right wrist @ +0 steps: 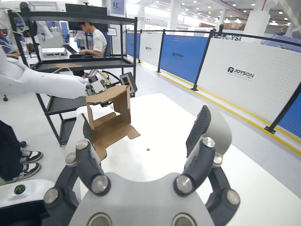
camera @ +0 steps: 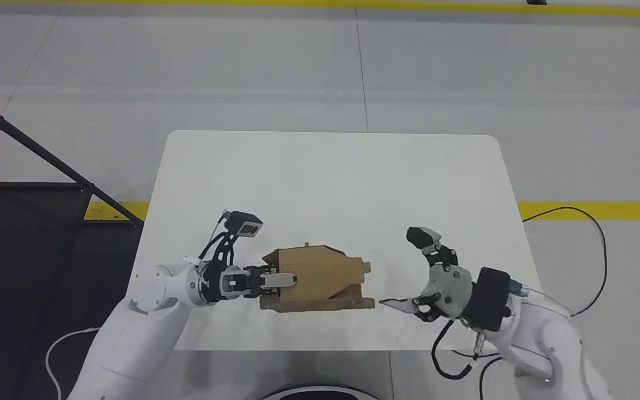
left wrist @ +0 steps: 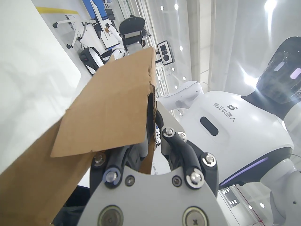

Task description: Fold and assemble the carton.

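Above the table [camera: 330, 170], one carton [camera: 322, 276], two grippers; left gripper [camera: 283, 282] clamps it, right gripper [camera: 405, 270] gapes wide; right wrist view bares its hollow inside.

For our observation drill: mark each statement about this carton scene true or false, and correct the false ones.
1. The left gripper is shut on the carton. True.
2. The right gripper also grips the carton. False: it is open and grips nothing.
3. The carton is fully closed. False: one end gapes open, with flaps sticking out.
4. The carton is above the side of the table nearest the robot. True.
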Controlling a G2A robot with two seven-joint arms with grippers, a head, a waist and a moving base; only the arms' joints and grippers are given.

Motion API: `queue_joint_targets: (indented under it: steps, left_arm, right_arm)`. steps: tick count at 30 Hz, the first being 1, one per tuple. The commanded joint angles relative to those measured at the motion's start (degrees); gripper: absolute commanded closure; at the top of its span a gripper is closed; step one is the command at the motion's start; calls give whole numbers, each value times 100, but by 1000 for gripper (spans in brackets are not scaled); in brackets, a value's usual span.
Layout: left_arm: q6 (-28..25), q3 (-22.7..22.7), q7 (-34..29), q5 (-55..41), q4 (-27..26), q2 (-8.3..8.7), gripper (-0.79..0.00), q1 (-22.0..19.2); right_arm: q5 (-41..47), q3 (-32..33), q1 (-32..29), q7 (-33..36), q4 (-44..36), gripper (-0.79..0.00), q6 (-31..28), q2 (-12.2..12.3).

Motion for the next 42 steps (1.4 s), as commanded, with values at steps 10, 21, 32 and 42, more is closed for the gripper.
queue_joint_targets:
  steps: [10, 21, 32, 42]
  left_arm:
    - [53, -27, -51, -31, -17, 12, 0, -16]
    - [208, -13, 259, 259, -145, 17, 0, 107]
    - [115, -9, 396, 536, -179, 24, 0, 140]
    - [-119, -79, 680, 631, -214, 22, 0, 180]
  right_arm:
    - [-262, 73, 6, 356, -48, -785, 134, 22]
    - [-424, -295, 177, 546, -112, -785, 554, 1]
    - [297, -625, 490, 458, 95, -785, -375, 27]
    - [1226, -908, 620, 1192, 177, -785, -488, 153]
